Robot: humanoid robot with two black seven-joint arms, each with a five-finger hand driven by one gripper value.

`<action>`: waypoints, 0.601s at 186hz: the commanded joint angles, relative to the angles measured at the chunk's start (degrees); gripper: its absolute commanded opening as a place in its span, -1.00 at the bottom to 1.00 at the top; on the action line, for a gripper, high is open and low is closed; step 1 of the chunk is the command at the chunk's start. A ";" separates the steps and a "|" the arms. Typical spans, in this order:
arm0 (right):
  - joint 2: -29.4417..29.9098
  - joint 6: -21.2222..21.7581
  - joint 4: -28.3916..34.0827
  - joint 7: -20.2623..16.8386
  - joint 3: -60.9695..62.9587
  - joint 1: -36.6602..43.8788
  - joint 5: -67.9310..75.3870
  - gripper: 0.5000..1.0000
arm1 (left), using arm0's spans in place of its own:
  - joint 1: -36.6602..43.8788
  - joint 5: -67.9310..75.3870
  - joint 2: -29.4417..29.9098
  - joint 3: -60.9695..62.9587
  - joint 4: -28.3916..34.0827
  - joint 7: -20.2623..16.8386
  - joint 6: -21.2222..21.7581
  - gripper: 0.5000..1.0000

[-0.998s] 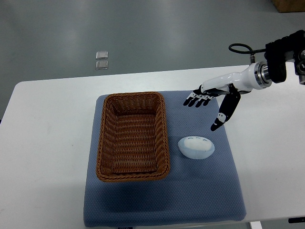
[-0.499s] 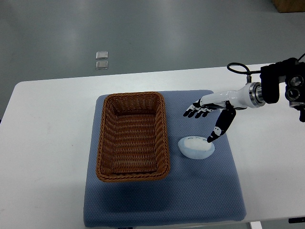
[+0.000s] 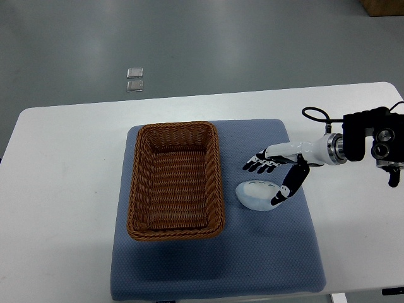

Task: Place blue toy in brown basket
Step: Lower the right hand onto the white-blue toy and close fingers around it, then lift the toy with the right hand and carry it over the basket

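R hand [image 3: 273, 172] dropped onto blue toy [image 3: 258, 194], long axis approx left-right.

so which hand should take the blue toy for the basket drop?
Right. The right hand is already at the blue toy, fingers spread above it and thumb at its right side. The brown basket sits just left of the toy. No left arm is in view.
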 commanded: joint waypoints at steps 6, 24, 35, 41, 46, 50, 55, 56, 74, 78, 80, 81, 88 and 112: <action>0.64 -1.30 -0.46 0.02 0.74 -1.86 -0.57 0.61 | 0.00 0.00 0.00 0.06 0.00 -0.01 0.00 1.00; 1.34 -1.56 -1.16 0.02 3.47 -4.32 -0.57 0.62 | 0.00 0.00 0.00 -0.03 0.00 -0.01 0.00 1.00; 1.96 -1.56 -2.13 0.02 4.52 -5.64 -0.65 0.61 | 0.00 0.00 0.00 -0.03 0.00 -0.01 0.00 1.00; 2.22 -1.56 -2.39 -0.07 4.87 -6.26 -0.74 0.61 | 0.00 0.00 0.00 -0.03 0.00 -0.01 0.09 1.00; 2.40 -1.65 -2.74 0.02 5.05 -6.61 -0.74 0.61 | 0.00 0.00 0.00 -0.03 0.00 -0.01 0.00 1.00; 2.49 -1.65 -2.92 0.02 5.05 -6.87 -0.74 0.61 | 0.00 0.00 0.00 -0.03 0.00 -0.01 0.00 1.00; 2.58 -1.65 -2.92 0.02 5.05 -7.14 -0.83 0.61 | 0.00 0.00 0.00 -0.03 0.00 -0.01 0.09 1.00; 2.66 -1.65 -3.01 0.02 5.05 -7.22 -0.83 0.61 | 0.00 0.00 0.00 -0.03 0.00 -0.01 0.09 1.00; 3.37 -2.35 -3.71 0.02 5.14 -8.02 -1.09 0.61 | 0.00 0.00 0.00 -0.03 0.00 -0.01 0.09 1.00; 3.45 -2.61 -3.80 0.02 5.14 -8.28 -1.27 0.61 | 0.00 0.00 0.00 -0.03 0.00 -0.10 0.17 1.00; 3.54 -2.70 -3.89 0.02 5.14 -8.37 -1.36 0.61 | 0.00 0.00 0.00 -0.03 0.00 -0.10 0.17 1.00; 3.54 -2.88 -3.97 0.02 5.14 -8.45 -1.44 0.61 | 0.00 0.00 0.00 -0.03 0.00 -0.01 0.17 1.00; 3.81 -3.32 -4.15 0.02 5.14 -8.72 -1.62 0.61 | 0.00 0.00 0.00 -0.03 0.00 -0.01 0.17 1.00; 4.77 -4.02 -4.85 0.02 5.22 -9.77 -2.50 0.58 | 0.00 0.00 0.00 -0.03 0.00 -0.10 0.26 1.00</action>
